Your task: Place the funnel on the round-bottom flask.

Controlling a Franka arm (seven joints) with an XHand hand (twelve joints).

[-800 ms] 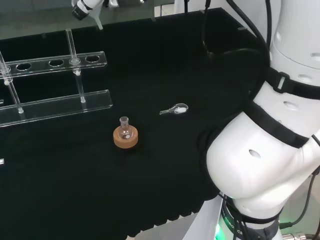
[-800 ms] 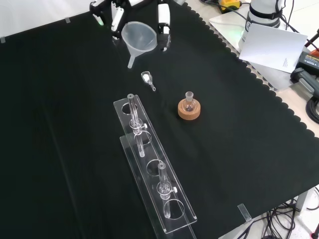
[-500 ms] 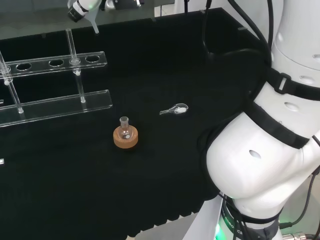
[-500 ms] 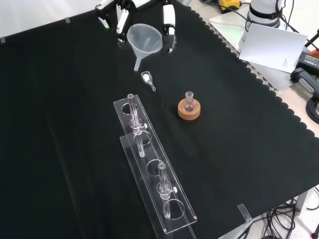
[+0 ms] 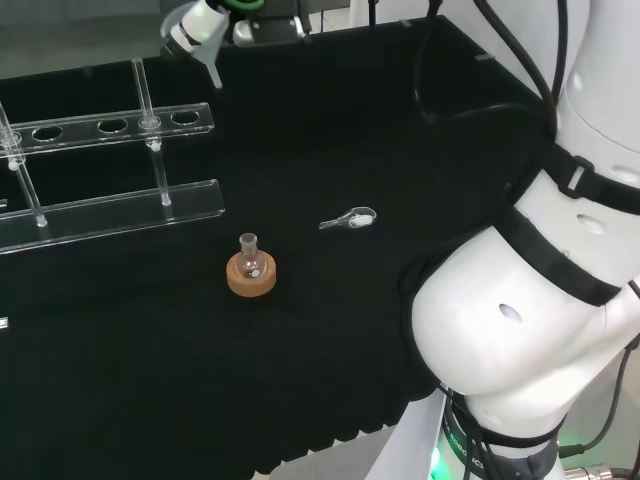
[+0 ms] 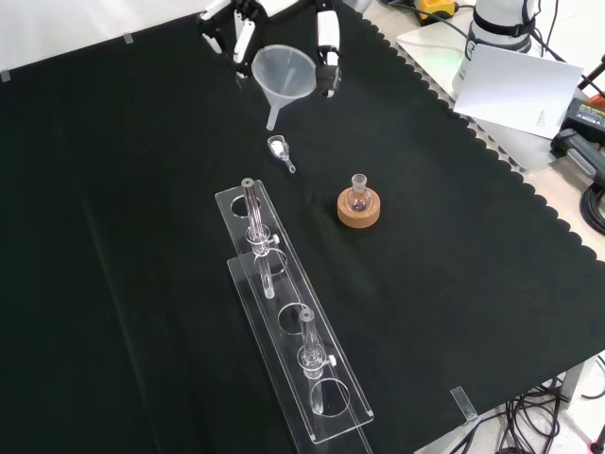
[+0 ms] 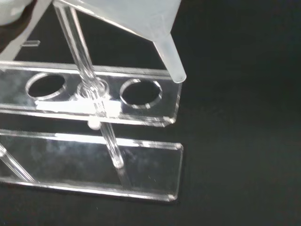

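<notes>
Front view: my robot hand (image 6: 284, 24), fingers curled round the funnel (image 6: 283, 75), carries it spout-down near the desk's far edge, ready for the round-bottom flask (image 6: 358, 197).

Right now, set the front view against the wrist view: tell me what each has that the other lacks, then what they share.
Front view alone: the hand curled round the funnel's rim, the round-bottom flask upright in its cork ring, and a small scoop lying on the cloth between funnel and rack.

Wrist view alone: the funnel's stem tip close up, hanging high up, past the rack's end.

Both: the funnel and the clear tube rack with a glass tube standing in it.
</notes>
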